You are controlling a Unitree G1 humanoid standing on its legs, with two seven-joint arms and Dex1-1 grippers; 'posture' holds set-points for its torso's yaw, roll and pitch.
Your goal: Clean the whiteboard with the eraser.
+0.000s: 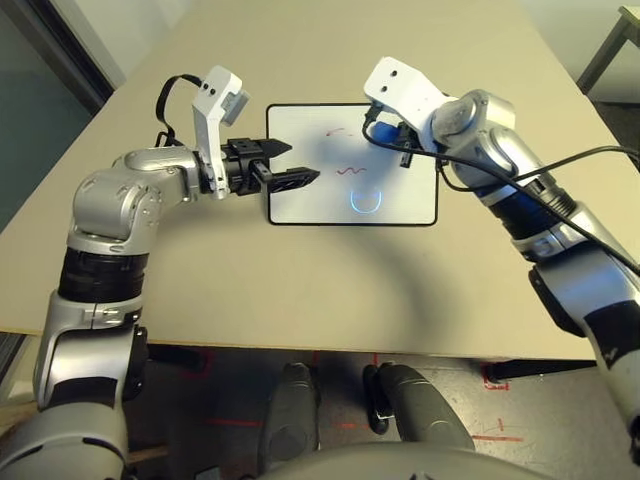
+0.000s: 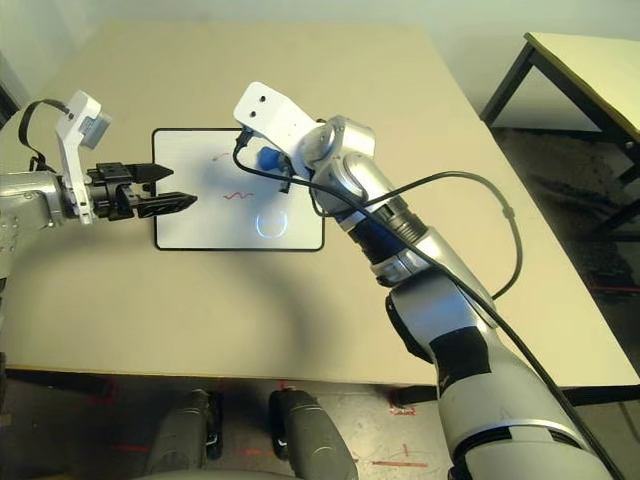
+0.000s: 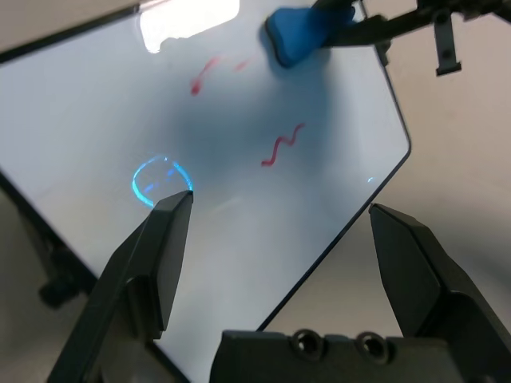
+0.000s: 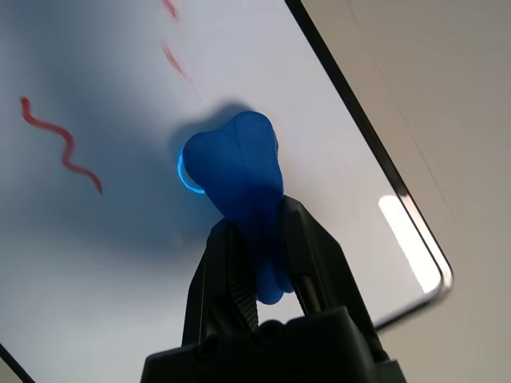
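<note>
A: What is sitting on the tan table (image 1: 300, 300)?

B: The rectangular white whiteboard with thin black frame (image 1: 352, 165) is lying mid-table. The left gripper (image 1: 300, 165) is hovering over its left edge, fingers spread apart.

A: And farther back?

B: The right gripper (image 4: 259, 243) is clamping the small bright blue eraser block (image 4: 235, 171), holding it above the board's far right, beside red squiggles (image 1: 352, 170).

The whiteboard (image 1: 352, 164) lies flat on the worktop, white with a thin black frame, marked with red squiggles and a bluish ring. The eraser (image 4: 235, 179), a small bright blue waisted block, is over the board's surface near one edge.
</note>
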